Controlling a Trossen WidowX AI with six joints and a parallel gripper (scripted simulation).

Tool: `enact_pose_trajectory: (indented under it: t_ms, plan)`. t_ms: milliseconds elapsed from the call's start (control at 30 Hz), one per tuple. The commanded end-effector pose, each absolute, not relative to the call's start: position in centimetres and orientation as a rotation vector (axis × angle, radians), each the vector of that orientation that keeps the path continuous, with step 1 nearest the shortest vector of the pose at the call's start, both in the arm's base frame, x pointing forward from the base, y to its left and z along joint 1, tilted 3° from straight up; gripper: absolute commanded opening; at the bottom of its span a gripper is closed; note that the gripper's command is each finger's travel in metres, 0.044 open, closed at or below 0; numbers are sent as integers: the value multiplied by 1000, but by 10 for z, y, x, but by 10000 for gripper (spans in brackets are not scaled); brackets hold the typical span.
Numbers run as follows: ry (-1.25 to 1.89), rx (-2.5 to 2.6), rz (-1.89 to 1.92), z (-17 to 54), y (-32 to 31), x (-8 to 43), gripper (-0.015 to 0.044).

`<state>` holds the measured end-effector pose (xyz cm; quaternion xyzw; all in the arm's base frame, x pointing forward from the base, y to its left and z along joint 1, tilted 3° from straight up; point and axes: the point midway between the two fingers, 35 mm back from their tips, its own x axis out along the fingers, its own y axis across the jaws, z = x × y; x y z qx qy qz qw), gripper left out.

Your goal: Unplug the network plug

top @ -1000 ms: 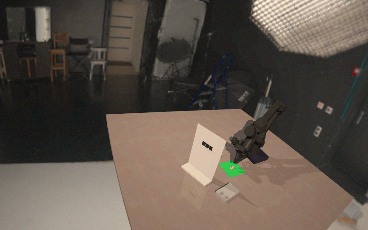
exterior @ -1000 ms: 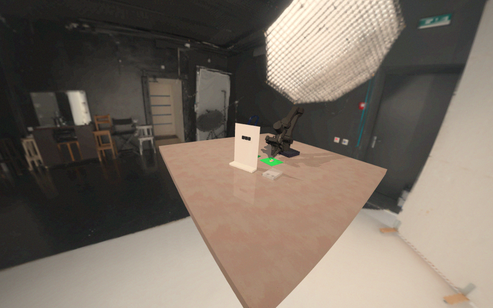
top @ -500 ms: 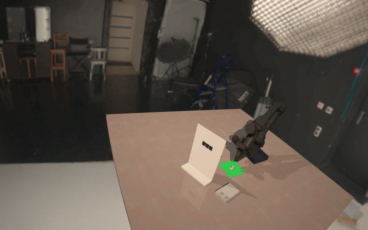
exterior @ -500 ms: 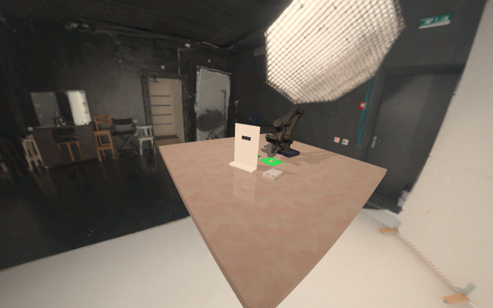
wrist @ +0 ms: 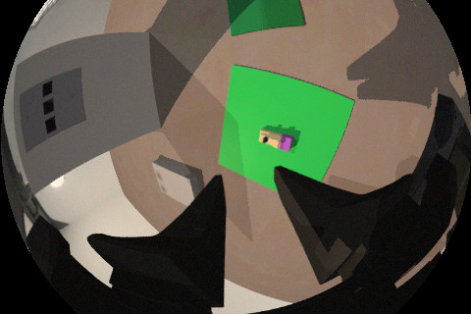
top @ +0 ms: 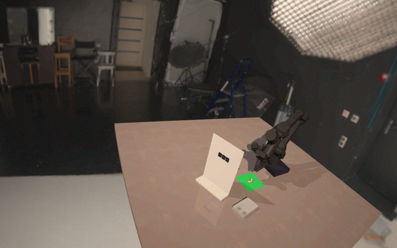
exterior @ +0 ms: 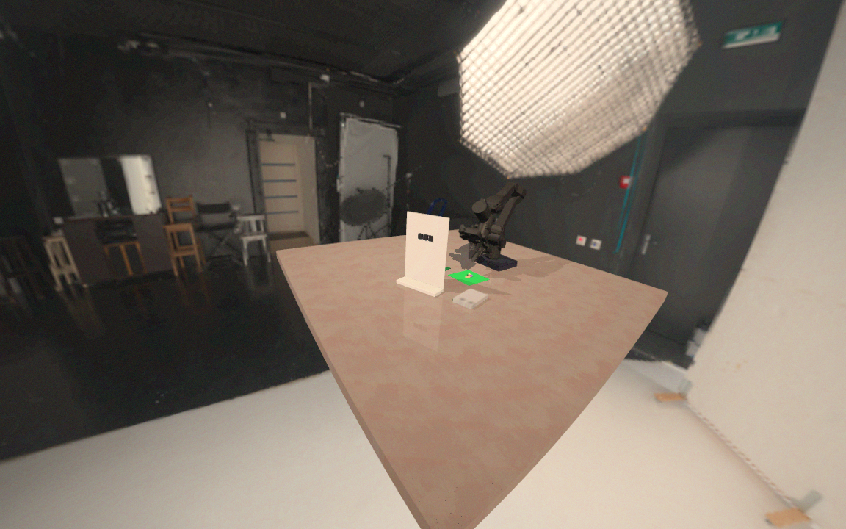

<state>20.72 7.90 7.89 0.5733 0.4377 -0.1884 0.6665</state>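
Observation:
The plug, tan with a purple end, lies on the bright green square, well inside its edges. My gripper is open and empty, its fingers partly apart. It hangs above the table, clear of the plug, which lies beyond the fingertips in the wrist view. The upright panel has a row of three dark sockets, with no plug seen in them.
A low pale grey box lies near the panel and the green square. A darker green square lies beyond the bright one in the wrist view. The arm's dark base stands behind the bright square.

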Motion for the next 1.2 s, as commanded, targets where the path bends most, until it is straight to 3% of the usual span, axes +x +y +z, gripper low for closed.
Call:
enact_pose_trajectory:
  t_ms: [0, 1167]
  plan:
    - [989, 1291, -418, 85, 79, 207, 156]
    - [988, 1294, -427, 127, 74, 201, 156]
